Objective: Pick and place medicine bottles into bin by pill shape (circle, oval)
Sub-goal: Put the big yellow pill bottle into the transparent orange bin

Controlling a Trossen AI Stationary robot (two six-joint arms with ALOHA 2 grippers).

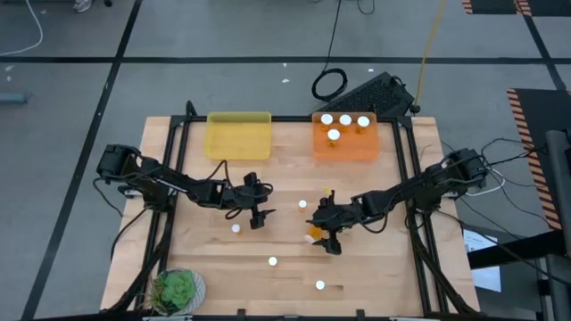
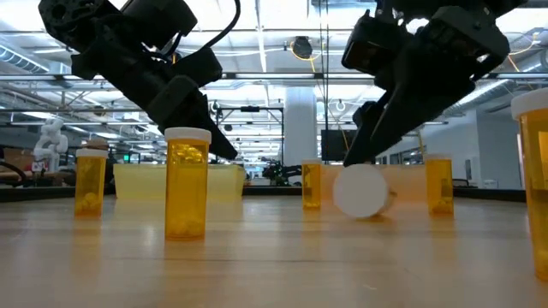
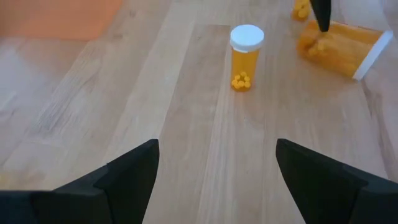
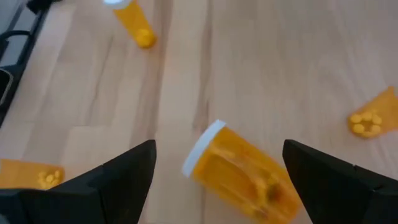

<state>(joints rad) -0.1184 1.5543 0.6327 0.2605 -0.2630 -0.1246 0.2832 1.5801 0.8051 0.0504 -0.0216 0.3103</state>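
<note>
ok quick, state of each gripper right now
Left gripper: open, holding nothing, above the table near an upright medicine bottle.
Right gripper: open, holding nothing, fingers straddling a tipped-over medicine bottle.

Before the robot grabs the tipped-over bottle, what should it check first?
1. Right end effector open: ok, fingers spread wide.
2. Tipped bottle between its fingers: ok, lying on its side, not yet gripped.
3. Left end effector out of the way: ok, open, facing an upright bottle and apart from the tipped one.
4. Pill shape in the tipped bottle: cannot tell.
5. Orange bin has room: ok, four bottles at its far end.
6. Yellow bin free: ok.
</note>
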